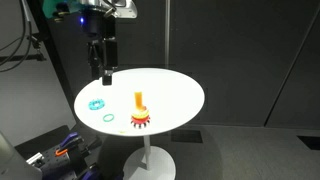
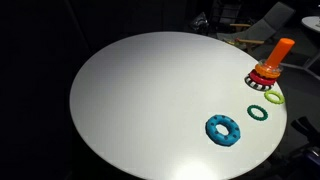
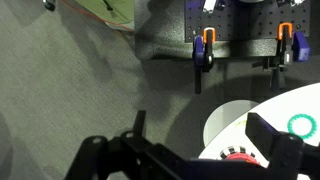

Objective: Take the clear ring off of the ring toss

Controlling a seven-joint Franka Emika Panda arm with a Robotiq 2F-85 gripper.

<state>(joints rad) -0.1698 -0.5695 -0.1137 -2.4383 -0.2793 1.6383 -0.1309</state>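
Observation:
The ring toss (image 1: 139, 101) is an orange peg on a red studded base near the front of the round white table (image 1: 170, 90). It also shows at the table's far right edge in an exterior view (image 2: 276, 55). The clear ring (image 2: 273, 98) sits on the peg, on top of the orange ring. My gripper (image 1: 103, 68) hangs high by the table's front left edge, well apart from the peg. In the wrist view my gripper (image 3: 205, 140) is open and empty, with the studded base (image 3: 238, 155) just visible below.
A bright blue scalloped ring (image 1: 96, 104) (image 2: 224, 130) and a thin teal ring (image 1: 106, 117) (image 2: 258, 112) (image 3: 302, 125) lie on the table near the peg. Orange clamps (image 3: 204, 45) are fixed to the edge of the black bench. Cluttered gear (image 1: 60, 150) sits beside the table.

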